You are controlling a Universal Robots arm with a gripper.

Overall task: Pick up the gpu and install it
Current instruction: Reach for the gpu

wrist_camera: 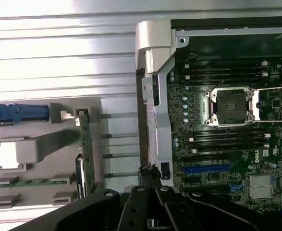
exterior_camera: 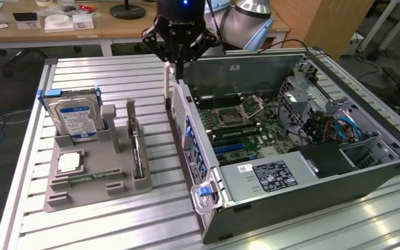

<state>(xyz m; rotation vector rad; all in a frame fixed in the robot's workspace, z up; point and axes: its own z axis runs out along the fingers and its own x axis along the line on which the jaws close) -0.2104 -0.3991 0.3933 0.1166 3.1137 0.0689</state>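
Observation:
The gpu [exterior_camera: 136, 143] stands on edge in a slot of the grey tray [exterior_camera: 92, 200], to the exterior view's left of the open computer case [exterior_camera: 325, 198]. In the wrist view the gpu [wrist_camera: 85, 139] appears edge-on as a thin green strip. My gripper [exterior_camera: 179, 73] hangs fingers-down over the case's rear wall [exterior_camera: 183, 112], apart from the gpu and to its right in the exterior view. The gripper [wrist_camera: 148, 171] is shut, and I see nothing between its fingers. Inside the case the motherboard [wrist_camera: 227, 139] lies exposed with blue card slots [wrist_camera: 203, 169].
The tray [wrist_camera: 44, 192] also holds a silver hard drive [exterior_camera: 75, 117] with a blue-white label, a processor chip [exterior_camera: 70, 161] and a narrow green memory stick [exterior_camera: 89, 177]. A power supply [exterior_camera: 270, 174] and cables [exterior_camera: 339, 130] fill the case's near end. Desks stand behind the slatted table [exterior_camera: 102, 229].

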